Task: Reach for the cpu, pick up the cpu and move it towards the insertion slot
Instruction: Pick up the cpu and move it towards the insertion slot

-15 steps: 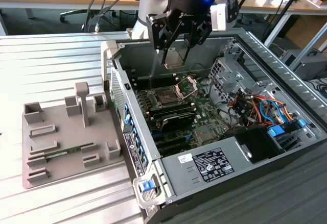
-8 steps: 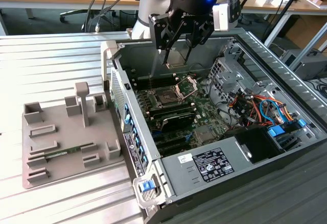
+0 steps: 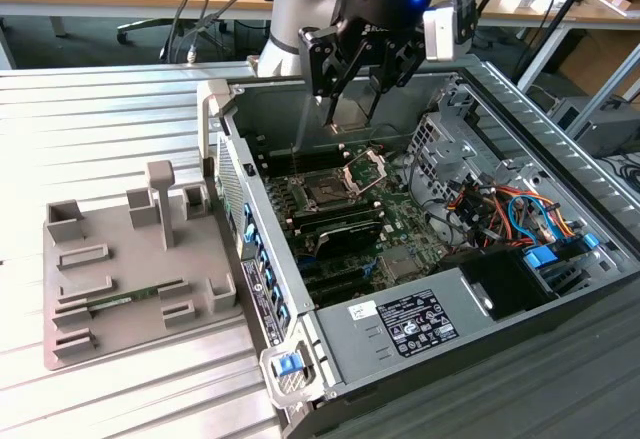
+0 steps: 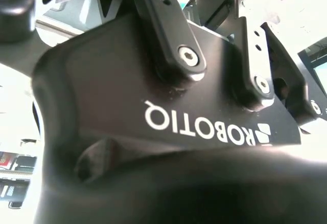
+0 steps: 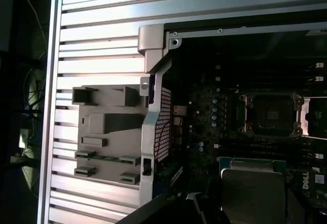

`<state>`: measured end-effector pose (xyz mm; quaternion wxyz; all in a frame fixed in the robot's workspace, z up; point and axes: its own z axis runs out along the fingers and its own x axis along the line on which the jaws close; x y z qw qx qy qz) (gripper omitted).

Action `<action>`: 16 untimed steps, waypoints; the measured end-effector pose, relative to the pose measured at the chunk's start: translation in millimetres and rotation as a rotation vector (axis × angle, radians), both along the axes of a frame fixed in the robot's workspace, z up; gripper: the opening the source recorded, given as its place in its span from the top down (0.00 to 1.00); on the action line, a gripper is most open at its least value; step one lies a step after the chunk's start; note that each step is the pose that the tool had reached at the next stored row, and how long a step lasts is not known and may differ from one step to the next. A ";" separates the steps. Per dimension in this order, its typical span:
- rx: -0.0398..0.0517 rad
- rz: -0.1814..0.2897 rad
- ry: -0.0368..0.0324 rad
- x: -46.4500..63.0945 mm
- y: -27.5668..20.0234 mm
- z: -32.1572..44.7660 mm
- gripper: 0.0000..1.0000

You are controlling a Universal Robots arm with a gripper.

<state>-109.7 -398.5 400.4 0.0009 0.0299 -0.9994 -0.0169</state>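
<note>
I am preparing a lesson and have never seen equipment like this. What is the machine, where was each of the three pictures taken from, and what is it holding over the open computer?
The machine is a single robot arm ending in a black gripper. The exterior view comes from a camera off the arm and looks down at an open computer case lying on a ribbed metal table.

Both wrist views come from cameras riding on the arm. The second wrist view looks closely at the gripper's own black body. The first wrist view looks down past the gripper.

The gripper holds the cpu, a thin square chip with a pale metal top, above the motherboard. The insertion slot, a dark square in a shiny frame, lies open below it.

A grey holder tray beside the case carries a green memory stick.
</note>
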 end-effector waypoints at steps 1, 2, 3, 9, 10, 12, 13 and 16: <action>0.0000 0.000 0.0000 0.8 0.0 0.0 0.45; 0.0000 0.000 0.0000 2.0 0.0 0.0 0.45; 0.0000 0.000 0.0000 2.9 0.0 0.0 0.45; 0.0000 0.000 0.0000 8.1 0.0 0.0 0.45; 0.0000 0.000 0.0000 9.1 0.0 0.0 0.45; 0.0000 0.000 0.0000 11.4 0.0 0.0 0.45; 0.0000 0.000 0.0001 12.1 0.0 0.0 0.45; 0.0000 0.000 0.0000 14.0 0.0 0.0 0.45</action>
